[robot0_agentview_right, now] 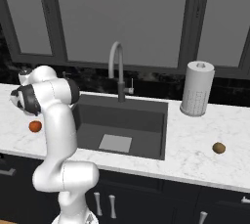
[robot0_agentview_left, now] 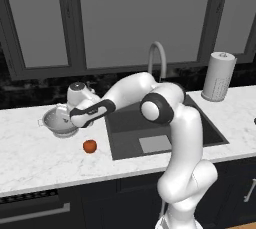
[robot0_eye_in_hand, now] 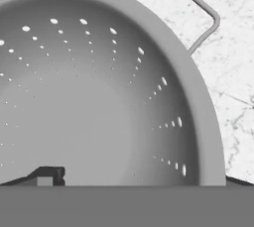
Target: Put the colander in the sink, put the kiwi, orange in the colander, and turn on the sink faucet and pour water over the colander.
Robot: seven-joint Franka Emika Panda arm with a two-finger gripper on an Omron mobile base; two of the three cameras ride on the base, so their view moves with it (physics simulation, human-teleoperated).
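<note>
colander: silver-grey perforated metal bowl with 2 loop side handles (robot0_agentview_left: 56, 121), standing upright on the white marble bench (robot0_agentview_left: 35, 158), left of the sink, not in it; in the hand view its inside (robot0_eye_in_hand: 94, 97) is seen from close above, 1 wire handle (robot0_eye_in_hand: 198, 18) out over the marble
sink: dark grey rectangular recessed basin (robot0_agentview_left: 150, 125) with a lighter grey square plate (robot0_agentview_left: 155, 144) on its floor, nothing else seen in it
orange: small round red-orange fruit (robot0_agentview_left: 90, 146) on the bench, in front of the colander and just left of the sink's front corner; also in plain sight left of the arm in the right base view (robot0_agentview_right: 34, 126)
kiwi: small brown oval fruit (robot0_agentview_right: 218, 147) on the bench, right of the sink, well apart from it
sink faucet: tall grey gooseneck tap (robot0_agentview_right: 117, 69) at the sink's back edge, spout arched over the basin
paper roll: white upright cylinder (robot0_agentview_left: 218, 77) on the bench, right of the sink near the back
claw: white arm's 2-finger claw (robot0_agentview_left: 64, 118) low at the colander's near-right rim, 1 dark fingertip (robot0_eye_in_hand: 47, 175) inside the bowl; cannot tell if it is spread or closed, or if it holds the rim
</note>
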